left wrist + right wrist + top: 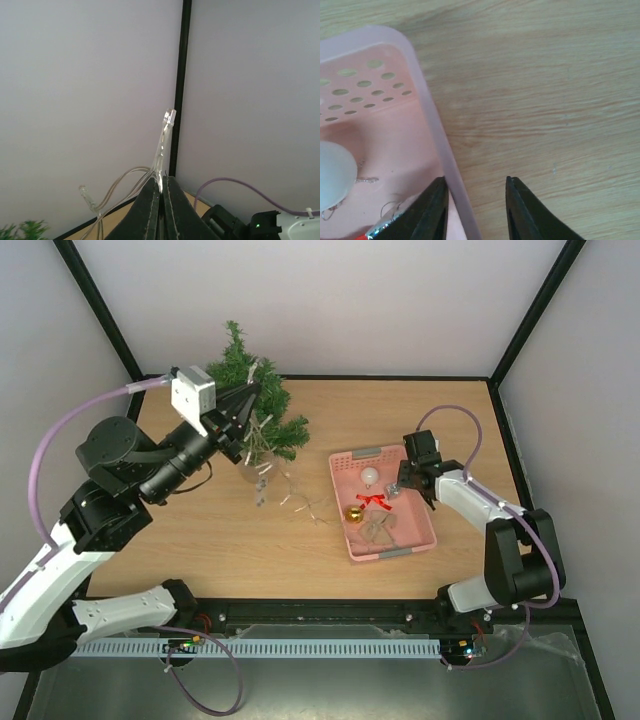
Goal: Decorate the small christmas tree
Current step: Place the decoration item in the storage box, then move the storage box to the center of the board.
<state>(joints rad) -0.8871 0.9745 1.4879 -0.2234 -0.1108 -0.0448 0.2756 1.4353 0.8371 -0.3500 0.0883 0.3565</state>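
The small christmas tree (252,392) stands at the back of the table, dark green and bushy. My left gripper (246,408) is raised against its branches and is shut on a clear string of lights (163,150). The string hangs down past the tree's base onto the table (290,495). A tip of green branch shows in the left wrist view (25,231). My right gripper (476,184) is open and straddles the right rim of the pink basket (436,135), one finger inside, one outside. It holds nothing.
The pink basket (418,502) holds a white ball (371,476), a red bow (373,501), a gold ball (354,513) and brown pieces (380,530). The white ball also shows in the right wrist view (334,177). Black frame posts stand at the back corners.
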